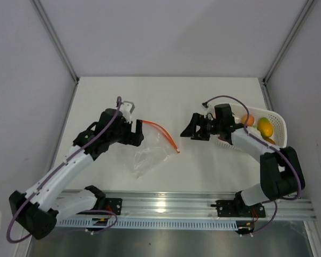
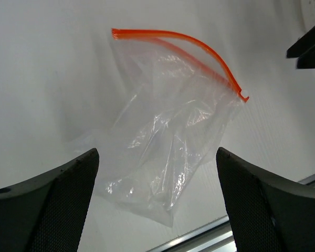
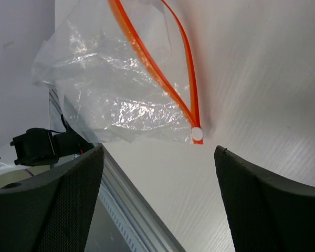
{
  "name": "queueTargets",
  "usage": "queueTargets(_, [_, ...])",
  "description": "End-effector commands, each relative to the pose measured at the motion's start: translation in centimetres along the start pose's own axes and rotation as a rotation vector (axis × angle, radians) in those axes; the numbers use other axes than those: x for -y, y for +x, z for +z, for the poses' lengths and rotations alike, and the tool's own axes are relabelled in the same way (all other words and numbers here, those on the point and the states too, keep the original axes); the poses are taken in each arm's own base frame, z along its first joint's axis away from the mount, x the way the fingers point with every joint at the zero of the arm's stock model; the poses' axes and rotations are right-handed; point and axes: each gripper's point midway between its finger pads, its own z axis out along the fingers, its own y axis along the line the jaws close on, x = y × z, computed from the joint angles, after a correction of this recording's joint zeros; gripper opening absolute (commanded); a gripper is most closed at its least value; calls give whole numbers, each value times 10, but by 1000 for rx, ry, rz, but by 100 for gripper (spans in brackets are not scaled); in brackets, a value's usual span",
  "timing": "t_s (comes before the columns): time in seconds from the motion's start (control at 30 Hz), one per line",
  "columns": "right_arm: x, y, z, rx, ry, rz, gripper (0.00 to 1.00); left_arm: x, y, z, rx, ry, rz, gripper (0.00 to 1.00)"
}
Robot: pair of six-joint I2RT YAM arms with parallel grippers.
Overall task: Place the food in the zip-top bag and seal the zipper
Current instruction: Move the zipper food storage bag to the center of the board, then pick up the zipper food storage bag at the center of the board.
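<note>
Left fingers (image 2: 52, 207) apart near zip-top bag (image 2: 163, 152)

The clear zip-top bag (image 3: 110, 89) lies crumpled on the white table (image 3: 262, 79), its orange zipper (image 3: 170, 93) parted. Both dark fingers (image 3: 47, 210) stand wide apart, empty.

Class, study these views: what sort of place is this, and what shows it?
Probably a robotics lab test bench: left arm and right arm bolted to a metal rail, bare white walls around a plain table, toy food in a basket.
</note>
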Motion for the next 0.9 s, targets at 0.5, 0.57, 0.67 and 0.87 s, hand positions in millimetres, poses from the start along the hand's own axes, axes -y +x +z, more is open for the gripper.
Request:
queueTargets(0.5, [-3,-31,111,-109,-253,-184,73,4,4,-58,186,-17,-179,91])
queueTargets(0.57, [-9,-26,116,-125,-272,-194,72,5,5,-59,182,-21,-191,92])
queueTargets(0.67, [-12,-10,124,-163,-287,-214,71,5,0,-63,183,-35,-222,93])
queueTargets(0.87, [-26,8,127,-193,-391,-218,47,1,7,-63,94,-96,-262,93])
